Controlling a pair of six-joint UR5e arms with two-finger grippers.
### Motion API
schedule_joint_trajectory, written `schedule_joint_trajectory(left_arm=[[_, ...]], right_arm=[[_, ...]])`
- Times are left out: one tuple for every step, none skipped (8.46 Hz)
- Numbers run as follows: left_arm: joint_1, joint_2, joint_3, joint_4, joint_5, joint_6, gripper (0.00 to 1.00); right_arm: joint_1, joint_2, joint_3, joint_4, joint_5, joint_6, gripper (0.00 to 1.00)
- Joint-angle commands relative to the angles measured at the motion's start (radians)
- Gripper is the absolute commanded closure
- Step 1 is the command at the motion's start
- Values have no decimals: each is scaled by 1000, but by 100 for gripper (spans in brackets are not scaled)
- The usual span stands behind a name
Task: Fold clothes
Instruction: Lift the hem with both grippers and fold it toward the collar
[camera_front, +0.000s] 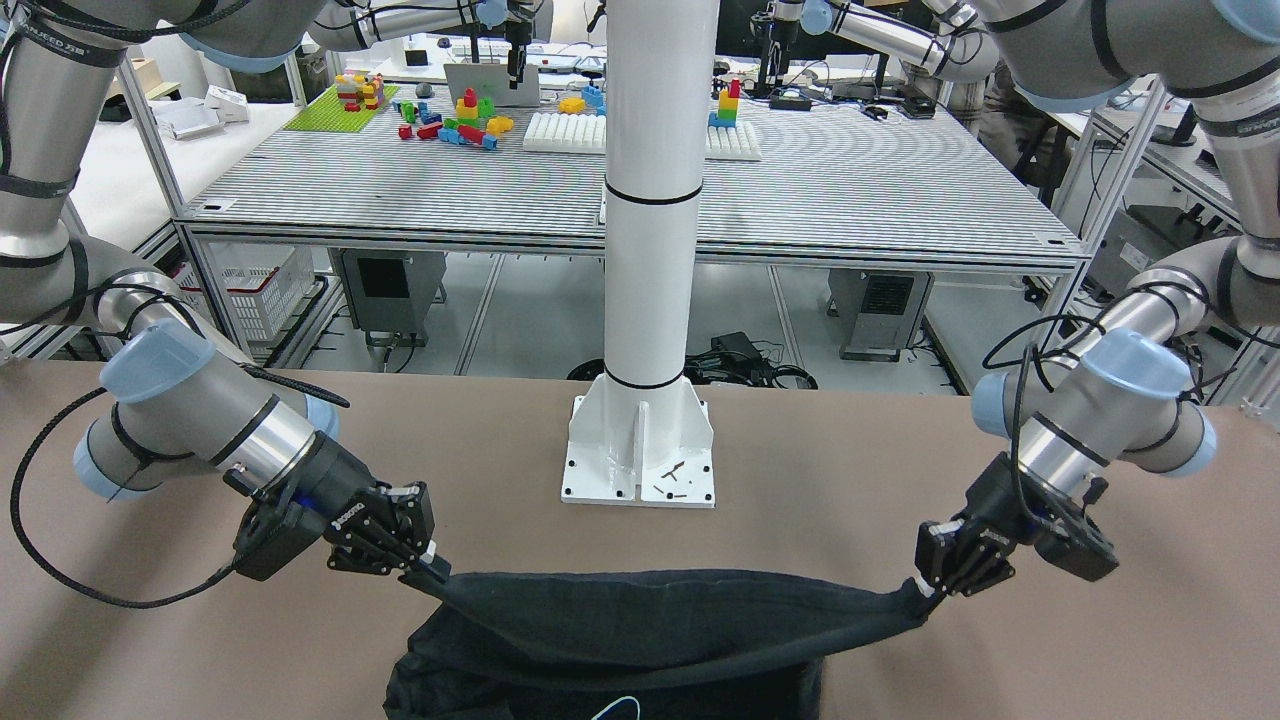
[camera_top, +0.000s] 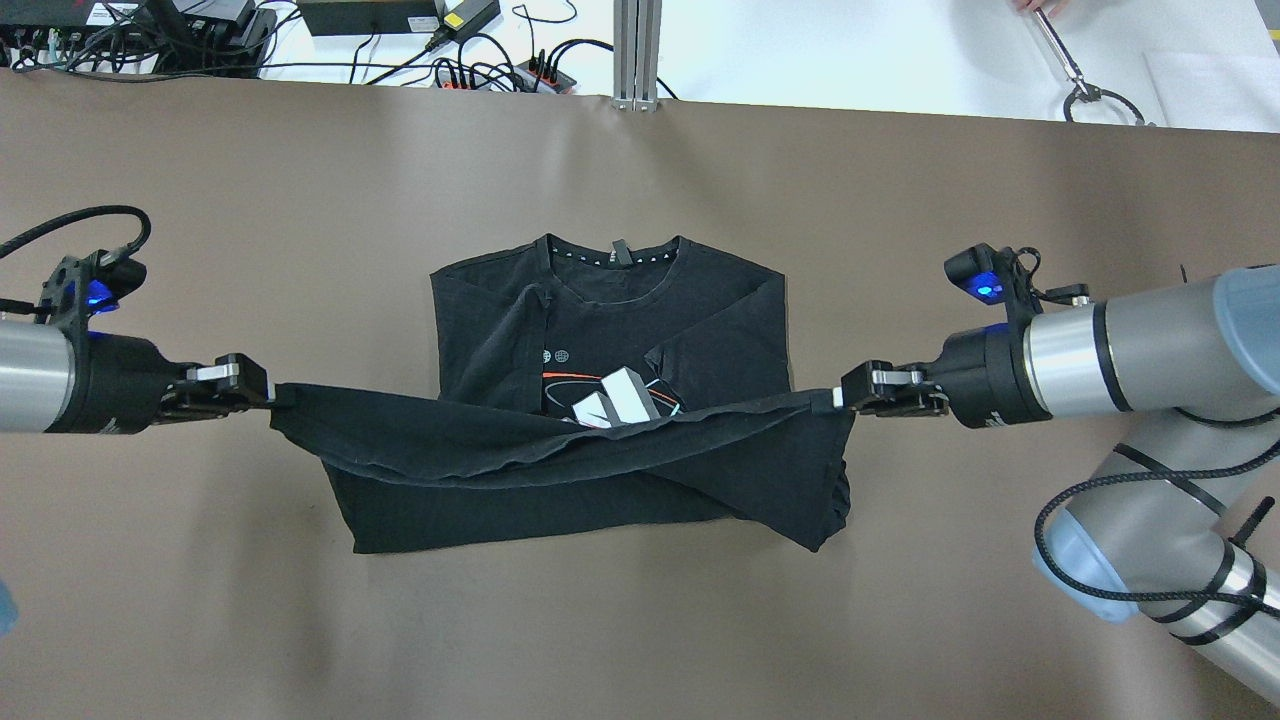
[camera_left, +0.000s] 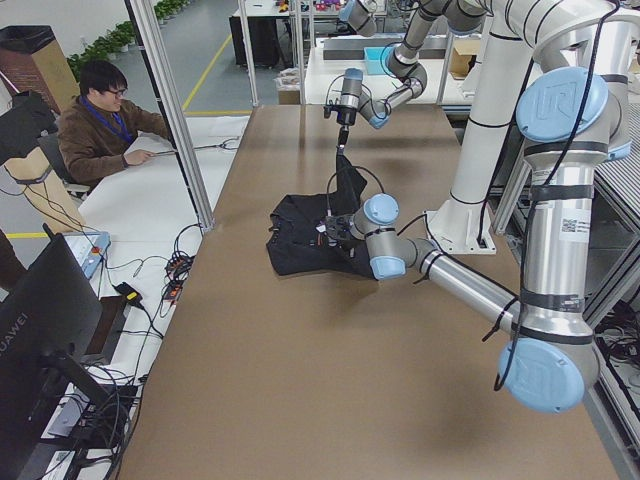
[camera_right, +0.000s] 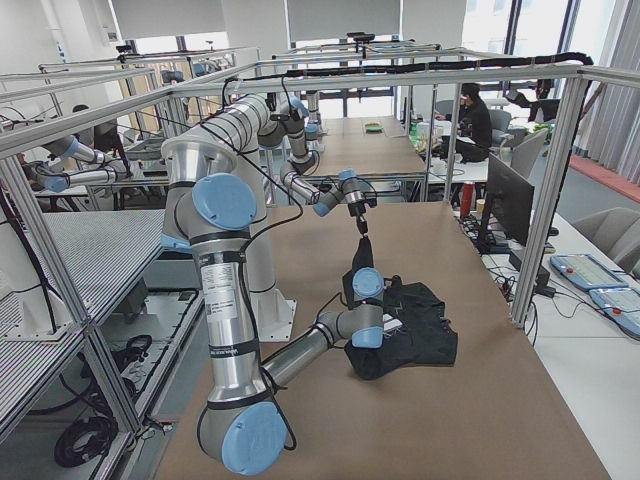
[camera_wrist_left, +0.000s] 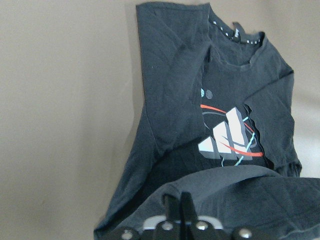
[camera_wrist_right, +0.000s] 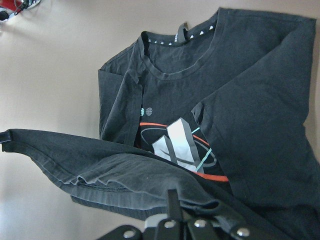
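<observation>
Left claw (camera_top: 262, 392) and right claw (camera_top: 845, 397) each pinch a hem corner of the black T-shirt (camera_top: 720, 300). They're stretching it taut above the worktop (camera_top: 300, 180), collar half lying flat, probably so the fold lands square.

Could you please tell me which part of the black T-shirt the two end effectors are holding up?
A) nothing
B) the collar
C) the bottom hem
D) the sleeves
C: the bottom hem of the black T-shirt stretches between the left end effector and the right end effector, while the collar lies flat.
</observation>
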Motion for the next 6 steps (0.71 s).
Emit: schedule_joint_trajectory(left_arm=[[-3, -186, 208, 2, 89, -10, 100], [-1, -193, 210, 2, 89, -24, 100], [-3, -194, 208, 2, 89, -24, 100], [-6, -199, 208, 4, 91, -24, 100], [-21, -210, 208, 22, 89, -24, 100], [-38, -229, 208, 56, 88, -21, 100]], right_arm=[[16, 41, -43, -18, -145, -6, 100], [37, 61, -72, -19, -162, -9, 100], [62, 105, -142, -18, -169, -32, 100], [64, 139, -209, -16, -201, -51, 100], [64, 168, -272, -13, -237, -65, 100], [64, 174, -300, -10, -255, -65, 100]])
